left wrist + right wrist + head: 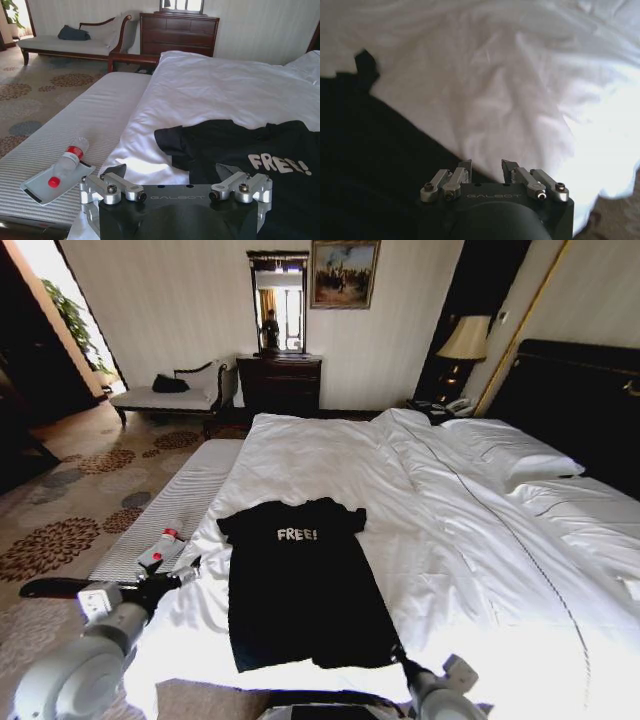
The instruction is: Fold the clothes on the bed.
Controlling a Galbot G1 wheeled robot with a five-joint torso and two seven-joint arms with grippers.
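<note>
T-shirt [300, 585], black with white "FREE!" lettering, lies flat on the white bed [420, 500], lower centre of the head view, collar toward the frame's top, hem toward the bottom edge. Left hand [185, 575] sits at lower left of that view, at the bed's left edge, just beside the shirt's left side, its forearm running in from the bottom-left corner. Right hand [400, 653] shows at bottom centre, beside the shirt's lower right corner.

The left wrist view adds detail: the left hand [175, 172] has its two fingers spread wide apart, with the shirt's sleeve and lettered chest [240, 160] lying beyond and between them. At the left of this frame a clear bottle with red cap and label [67, 162] rests on a small white tray [35, 187], on the striped bench surface [75, 125].

The right wrist view shows the right hand [486, 170] with fingers parted by a narrow gap, holding nothing, poised over the boundary where the shirt's black fabric [370, 165] meets the white sheet.
</note>
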